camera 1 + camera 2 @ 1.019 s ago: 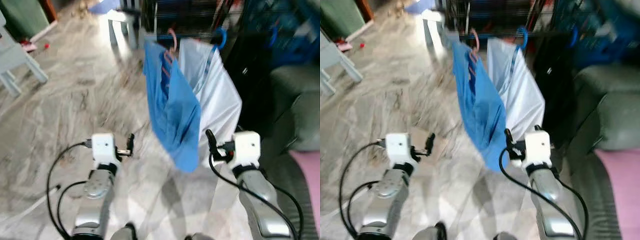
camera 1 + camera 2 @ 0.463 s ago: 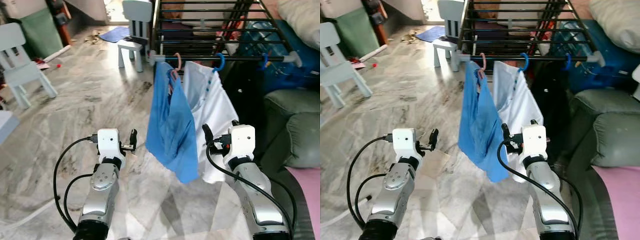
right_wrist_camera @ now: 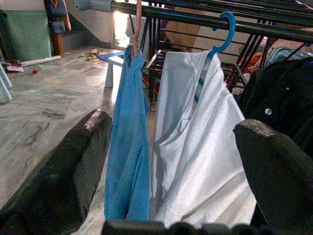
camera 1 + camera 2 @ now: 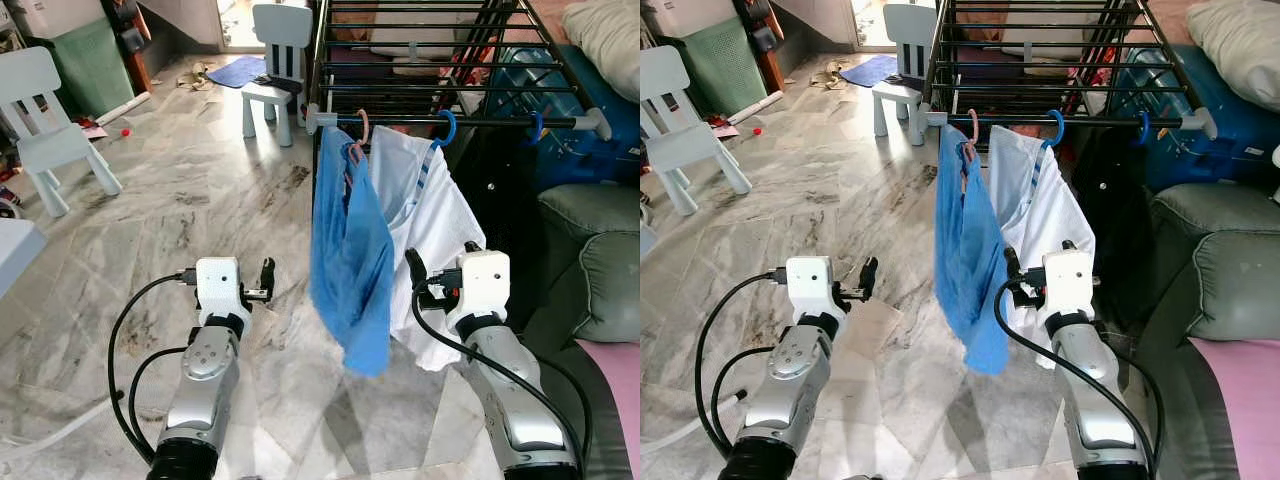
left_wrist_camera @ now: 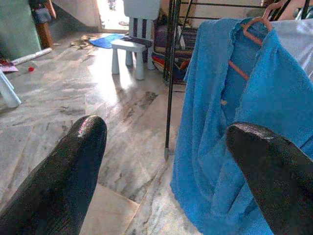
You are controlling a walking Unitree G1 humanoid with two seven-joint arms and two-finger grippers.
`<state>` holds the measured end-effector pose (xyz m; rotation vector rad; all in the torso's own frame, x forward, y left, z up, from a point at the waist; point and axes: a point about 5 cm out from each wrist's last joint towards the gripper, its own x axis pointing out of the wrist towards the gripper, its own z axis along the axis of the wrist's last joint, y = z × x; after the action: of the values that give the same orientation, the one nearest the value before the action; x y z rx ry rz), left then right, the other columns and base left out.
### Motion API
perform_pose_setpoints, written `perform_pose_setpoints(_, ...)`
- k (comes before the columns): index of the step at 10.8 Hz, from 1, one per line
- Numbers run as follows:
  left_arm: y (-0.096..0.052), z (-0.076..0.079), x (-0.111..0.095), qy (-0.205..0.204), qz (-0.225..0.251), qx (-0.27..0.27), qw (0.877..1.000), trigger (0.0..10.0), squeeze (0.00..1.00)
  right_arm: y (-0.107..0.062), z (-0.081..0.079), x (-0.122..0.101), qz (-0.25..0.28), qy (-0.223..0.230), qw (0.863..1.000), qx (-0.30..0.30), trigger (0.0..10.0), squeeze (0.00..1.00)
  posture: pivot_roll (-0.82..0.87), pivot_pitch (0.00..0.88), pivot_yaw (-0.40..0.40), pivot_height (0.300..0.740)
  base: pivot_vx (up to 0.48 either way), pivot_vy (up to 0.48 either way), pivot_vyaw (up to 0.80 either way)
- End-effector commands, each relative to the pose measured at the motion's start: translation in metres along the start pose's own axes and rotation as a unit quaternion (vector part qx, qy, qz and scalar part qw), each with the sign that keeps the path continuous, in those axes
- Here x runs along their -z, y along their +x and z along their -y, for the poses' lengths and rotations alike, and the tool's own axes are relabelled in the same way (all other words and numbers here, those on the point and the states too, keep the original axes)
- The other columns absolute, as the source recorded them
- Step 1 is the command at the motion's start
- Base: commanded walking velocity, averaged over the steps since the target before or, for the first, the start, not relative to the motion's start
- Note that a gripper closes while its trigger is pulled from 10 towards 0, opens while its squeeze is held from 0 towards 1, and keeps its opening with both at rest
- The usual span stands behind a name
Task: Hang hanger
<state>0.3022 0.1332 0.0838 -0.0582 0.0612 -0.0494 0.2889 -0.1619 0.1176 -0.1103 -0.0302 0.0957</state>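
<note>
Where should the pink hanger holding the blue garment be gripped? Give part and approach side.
Grip the pink hanger at its neck, just below the hook on the rack bar, above the blue garment. Come from the robot's side with the right gripper, probably: the cloth covers the hanger's arms, leaving the neck exposed.

Daylight comes in from a doorway point(image 4: 236, 10) at the far end of the room, blown out to white, and throws a pale glare across the polished marble floor point(image 4: 150, 210), strongest in the left wrist view. Both eye views are sharp and evenly bright, with soft shadows under the drying rack point(image 4: 440, 60). In the wrist views the near black fingers point(image 5: 63, 176) loom large and soft-edged, with a small sheen on their tips.
</note>
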Motion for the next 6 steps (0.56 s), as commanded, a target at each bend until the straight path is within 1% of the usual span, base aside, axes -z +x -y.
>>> perform_pose_setpoints(1,0.0019,-0.0012,-0.0021,0.002,0.003,-0.005,1.0,10.0,0.0,-0.0005,0.0005,0.0034,-0.008,0.003,1.0,0.003,10.0,0.0,-0.09,0.0,0.017,0.74,0.0,0.0,0.0)
perform_pose_setpoints(6,0.0019,-0.0012,-0.0021,0.002,0.003,-0.005,1.0,10.0,0.0,-0.0005,0.0005,0.0034,-0.008,0.003,1.0,0.003,10.0,0.0,-0.09,0.0,0.017,0.74,0.0,0.0,0.0)
